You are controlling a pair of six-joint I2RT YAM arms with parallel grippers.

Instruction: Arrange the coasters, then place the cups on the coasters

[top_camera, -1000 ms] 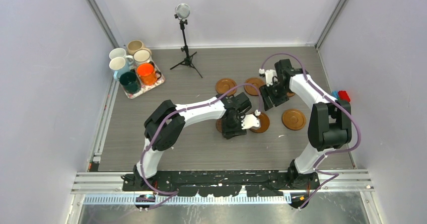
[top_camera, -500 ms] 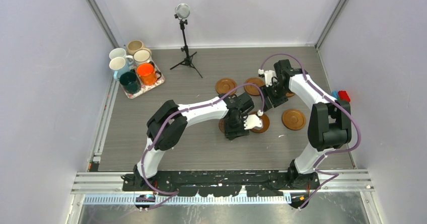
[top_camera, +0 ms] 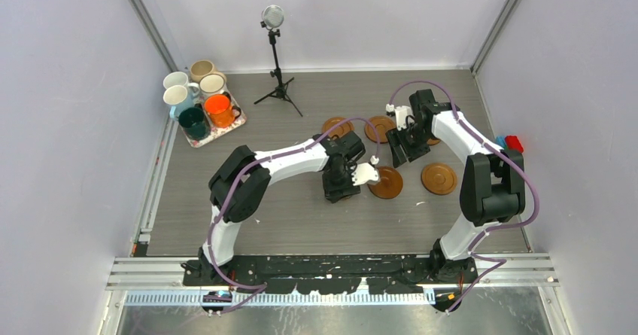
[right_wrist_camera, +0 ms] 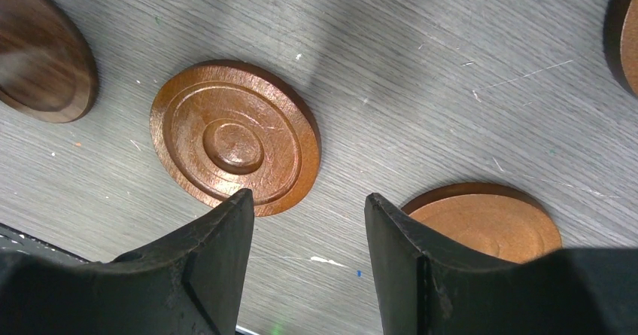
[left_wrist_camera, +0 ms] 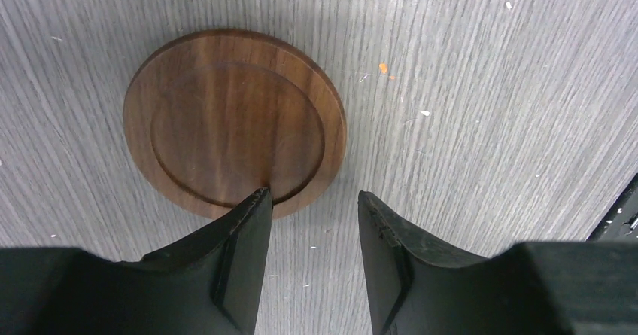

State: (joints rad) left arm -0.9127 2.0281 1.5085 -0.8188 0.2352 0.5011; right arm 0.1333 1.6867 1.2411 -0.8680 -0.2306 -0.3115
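Observation:
Several round brown coasters lie on the grey table: one [top_camera: 385, 182] mid-table, one [top_camera: 439, 178] to its right, and two further back [top_camera: 338, 128] [top_camera: 380, 129]. My left gripper [top_camera: 336, 192] [left_wrist_camera: 310, 194] stands open and empty. Its left fingertip [left_wrist_camera: 252, 207] overlaps the near rim of a dark smooth coaster [left_wrist_camera: 233, 120]. My right gripper [top_camera: 399, 154] [right_wrist_camera: 307, 195] is open and empty too, low over the table between a ringed coaster [right_wrist_camera: 235, 147] and a plainer one [right_wrist_camera: 489, 222]. Several cups, among them an orange one [top_camera: 220, 111] and a dark green one [top_camera: 194, 122], stand together at the far left.
The cups stand on a floral tray [top_camera: 199, 141]. A microphone on a tripod [top_camera: 274, 56] stands at the back. Small red and blue objects [top_camera: 514, 142] sit at the right edge. Two more coasters show at the right wrist view's edges [right_wrist_camera: 41, 53] [right_wrist_camera: 624, 34].
My left gripper has moved left and a little further back, uncovering the mid-table coaster it was hanging over. The right gripper has barely moved. Both stay open.

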